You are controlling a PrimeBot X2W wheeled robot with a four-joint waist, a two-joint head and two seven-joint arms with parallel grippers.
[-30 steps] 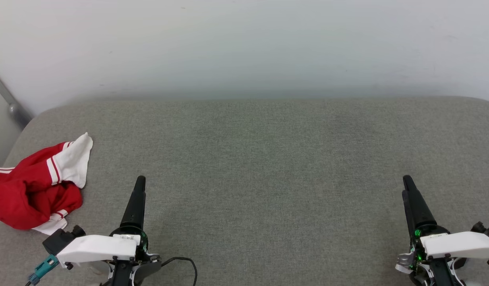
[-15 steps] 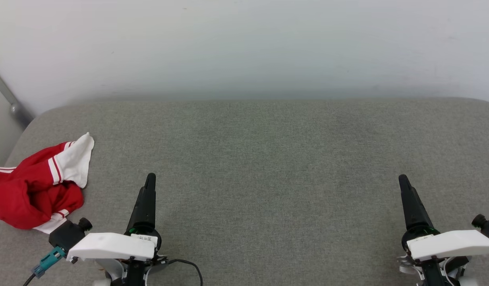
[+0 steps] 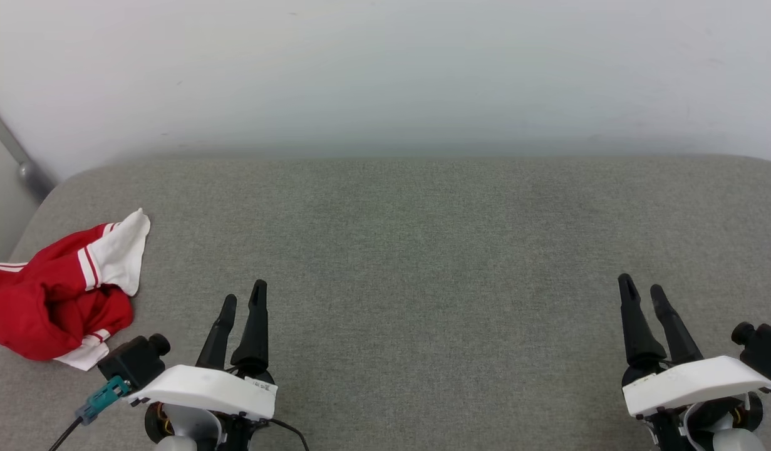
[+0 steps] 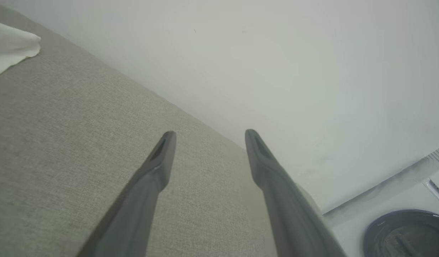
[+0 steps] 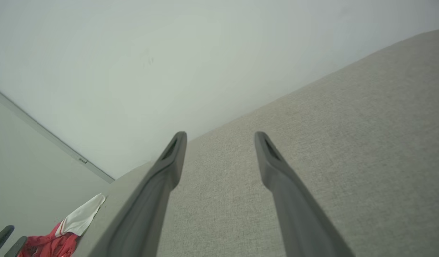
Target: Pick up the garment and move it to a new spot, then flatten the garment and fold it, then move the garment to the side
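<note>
The left gripper [image 3: 243,293] sits at the near left with its two dark fingers spread apart and nothing between them. It hovers over bare grey fabric, fingertips aimed at the far wall [image 3: 385,75]. The right gripper [image 3: 640,285] sits at the near right, likewise spread and empty, well apart from the other.

Both are above a wide grey upholstered cushion [image 3: 423,250] that runs back to the pale wall.

The garment [image 3: 53,294], a red T-shirt with white sleeves and red-white striped trim, lies crumpled in a heap at the left side of the cushion. It is near the left gripper but not touching it, a little to its left, and far from the right one. One white sleeve sticks out toward the far side. No print can be made out in the folds.

The pick-up has not begun, and the likely risks lie in the heap's position and shape:
- It sits close to the cushion's rounded left edge, so a sideways nudge from a finger could push it over.
- Pinching just the loose sleeve or one layer would lift the shirt twisted and make flattening harder.
- Coming down too deep could drive the fingertips into the soft upholstery.
</note>
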